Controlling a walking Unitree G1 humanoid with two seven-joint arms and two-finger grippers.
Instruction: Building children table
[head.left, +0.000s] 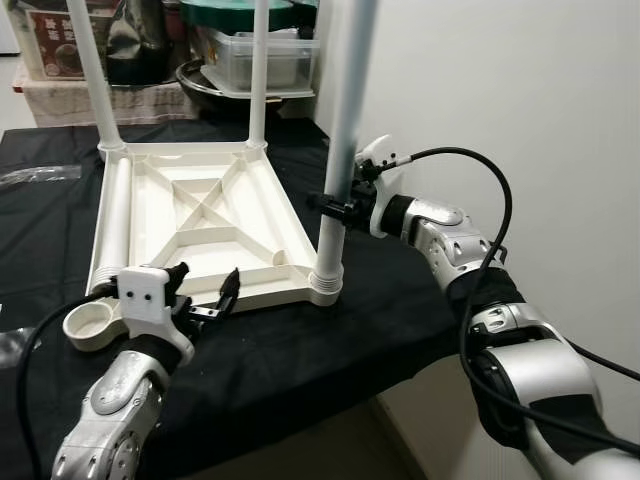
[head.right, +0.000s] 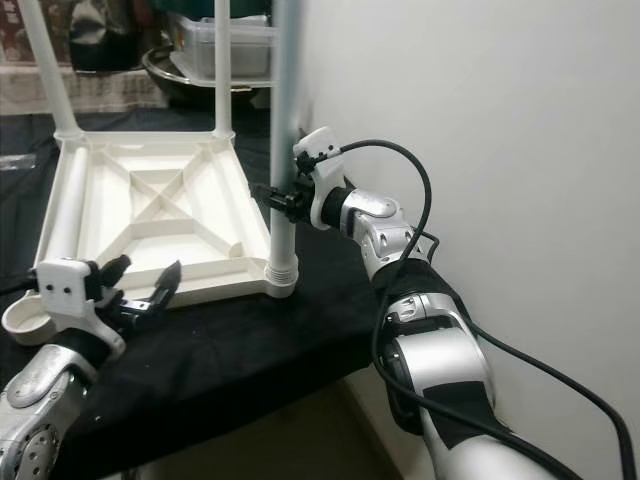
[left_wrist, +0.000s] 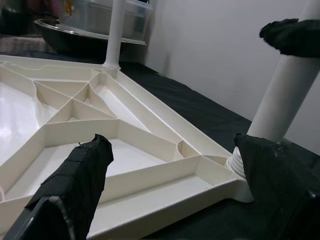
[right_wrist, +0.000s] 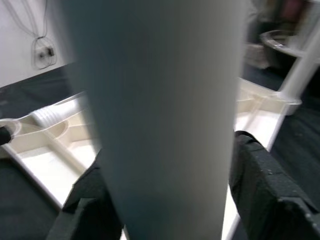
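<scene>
A white plastic tabletop (head.left: 200, 210) lies upside down on a black-covered table. Three white legs stand upright in its corners: two at the far side and the near right leg (head.left: 345, 120). My right gripper (head.left: 335, 207) is shut on that near right leg a little above its socket, its fingers (right_wrist: 270, 195) on either side of the tube. Another leg (head.left: 112, 215) lies flat along the tabletop's left edge, beside a round open socket (head.left: 90, 325). My left gripper (head.left: 207, 290) is open, low over the tabletop's near edge, holding nothing.
Clear plastic boxes (head.left: 262, 55) and a dark bowl (head.left: 215, 88) crowd the shelf behind the table. A white wall (head.left: 520, 90) runs close along the right. The black cloth (head.left: 300, 340) drops off at the front and right edges. A clear bag (head.left: 40, 172) lies at the far left.
</scene>
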